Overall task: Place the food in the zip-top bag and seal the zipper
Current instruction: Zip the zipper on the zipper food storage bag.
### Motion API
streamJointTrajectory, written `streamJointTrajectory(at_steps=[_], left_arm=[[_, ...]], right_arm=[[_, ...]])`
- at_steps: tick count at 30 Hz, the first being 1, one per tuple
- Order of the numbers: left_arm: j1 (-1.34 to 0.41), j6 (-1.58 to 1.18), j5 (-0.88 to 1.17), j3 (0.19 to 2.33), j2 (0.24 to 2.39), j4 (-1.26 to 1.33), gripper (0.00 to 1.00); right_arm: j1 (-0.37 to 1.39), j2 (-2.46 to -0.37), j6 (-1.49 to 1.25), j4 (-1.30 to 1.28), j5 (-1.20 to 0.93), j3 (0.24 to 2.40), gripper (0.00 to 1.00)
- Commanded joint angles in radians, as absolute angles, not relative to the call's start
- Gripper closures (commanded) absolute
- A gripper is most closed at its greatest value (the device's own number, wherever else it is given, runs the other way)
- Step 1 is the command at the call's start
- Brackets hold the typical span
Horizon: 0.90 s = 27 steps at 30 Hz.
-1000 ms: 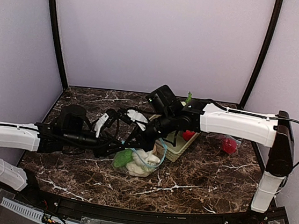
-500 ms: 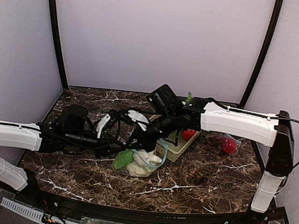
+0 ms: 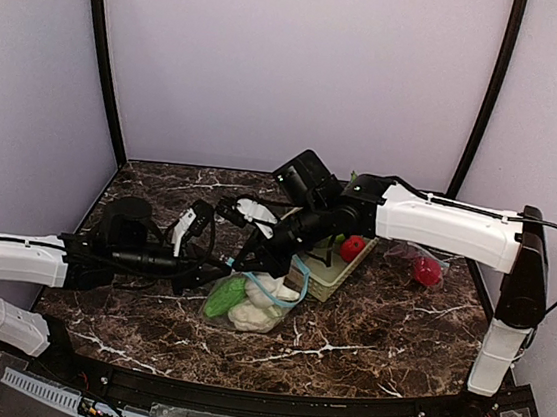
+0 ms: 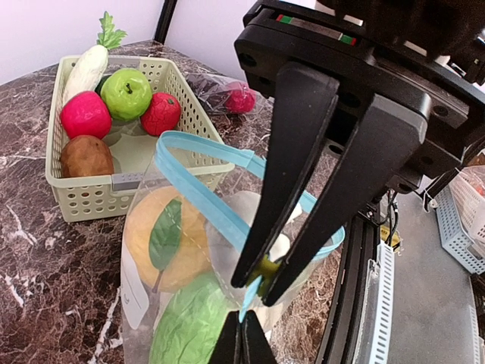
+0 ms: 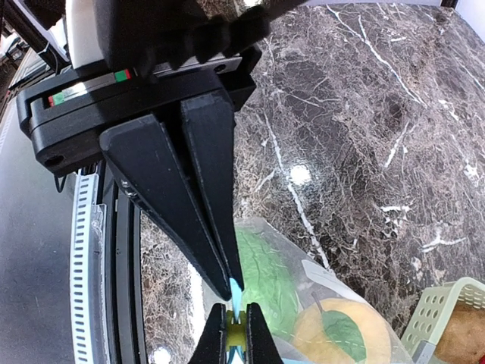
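Right now both grippers meet at one corner of the zip-top bag (image 4: 141,284). The left gripper (image 4: 242,322) is clenched on the bag's blue zipper strip (image 4: 201,178), its two black fingers pressed flat together with the end of the strip between them. Facing it tip to tip, the right gripper (image 4: 260,280) is pinched tight on the same strip, with a small yellow-green piece caught between its fingertips; I cannot tell whether that is the slider.

Beyond the two grippers the bag's mouth gapes, the blue rim curving away from them in a loop. Inside the bag, just beneath the fingertips, lie an orange fruit (image 4: 163,235) with a green leaf, a green leafy vegetable (image 4: 189,330) and a white cauliflower (image 4: 244,212).

Past the bag, on the side away from the left gripper, the pale green basket (image 4: 114,189) stands on the dark marble table (image 4: 38,265). It holds more food: a white radish (image 4: 83,68), a green apple (image 4: 125,91), a pink-red fruit (image 4: 85,114), a red strawberry (image 4: 161,112) and a brown potato (image 4: 83,155). Farther on, well apart from both grippers, a red fruit (image 4: 241,100) lies on the table wrapped in clear plastic.
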<state>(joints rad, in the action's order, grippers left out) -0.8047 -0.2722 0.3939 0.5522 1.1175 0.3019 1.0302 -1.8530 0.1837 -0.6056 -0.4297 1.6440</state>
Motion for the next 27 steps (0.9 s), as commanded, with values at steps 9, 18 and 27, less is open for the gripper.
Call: streamJointTrajectory(at_steps=[9,18,27], left_arm=[[-0.798,-0.295,0.338,0.52,1.058,0.347,0.99],[-0.795,-0.311,0.387,0.53,1.065,0.334,0.96],[-0.796,-0.348,0.589,0.625,1.154,0.345,0.61]], right_arm=[[1.001,-1.791,0.185,-0.702,-0.392,1.601,1.0],[1.002,-1.762,0.158,-0.674,-0.46,1.582,1.0],[1.007,-1.759,0.14,-0.638,-0.525,1.583,1.0]])
